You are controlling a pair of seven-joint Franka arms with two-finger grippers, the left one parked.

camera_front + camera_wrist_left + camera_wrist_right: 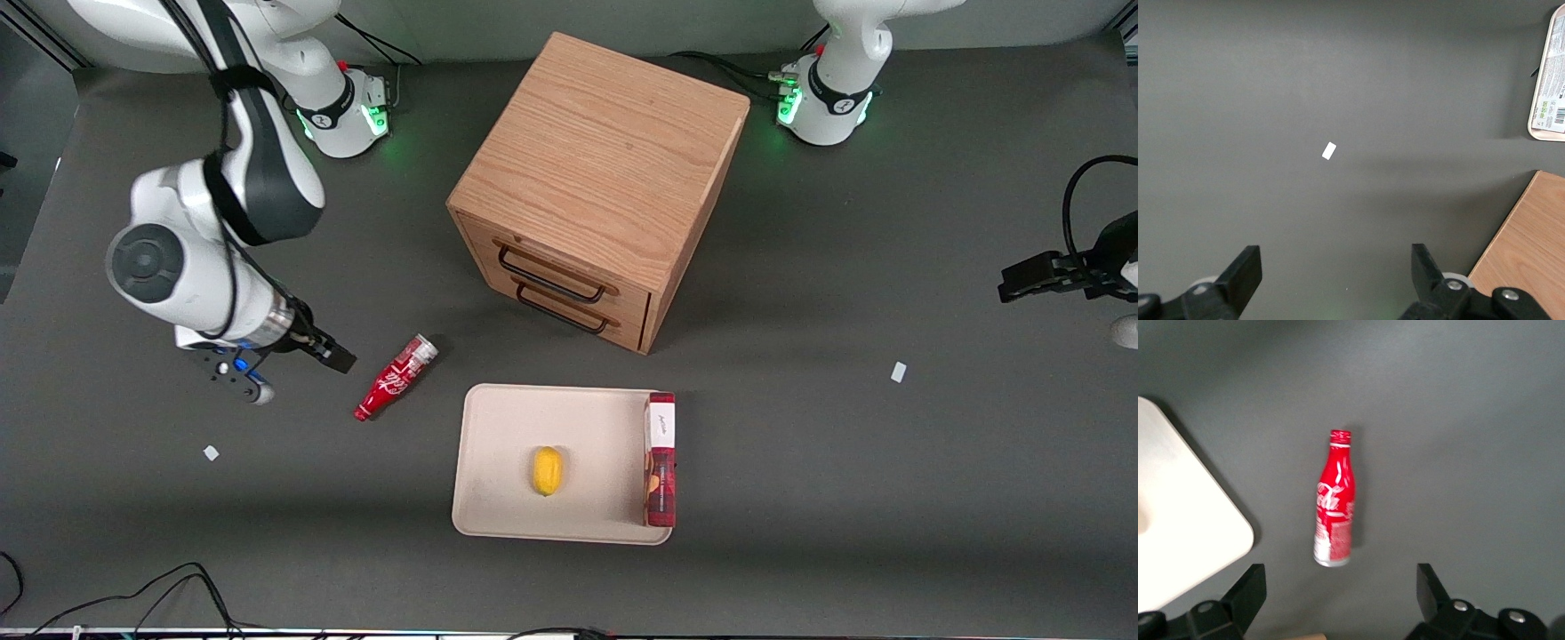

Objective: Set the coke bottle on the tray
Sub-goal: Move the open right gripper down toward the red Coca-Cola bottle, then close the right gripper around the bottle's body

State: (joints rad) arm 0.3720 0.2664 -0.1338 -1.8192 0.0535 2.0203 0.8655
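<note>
We see the bottle (396, 377) lying on its side on the dark table (800, 462), off the tray (507, 462) and just beside the tray's corner toward the working arm's end. Its neck points toward the front camera and its silver base band toward the cabinet (597, 188). In the wrist view the bottle (1335, 509) lies bare on the table with the white script facing up, and a rounded corner of the tray (1198, 540) shows close by without touching it.

The gripper (293, 356) hangs above the table beside the bottle, toward the working arm's end, apart from it. Its fingers (1245, 593) stand wide apart with nothing between them.

On the tray we see a lemon (547, 470) near the middle and a red box (660, 459) with a white end lying along the edge toward the parked arm's end. The cabinet stands farther from the front camera than the tray, its two drawers with dark handles (551, 276) facing the tray.

Two small white scraps lie on the table: one (211, 453) near the gripper, one (899, 372) toward the parked arm's end
</note>
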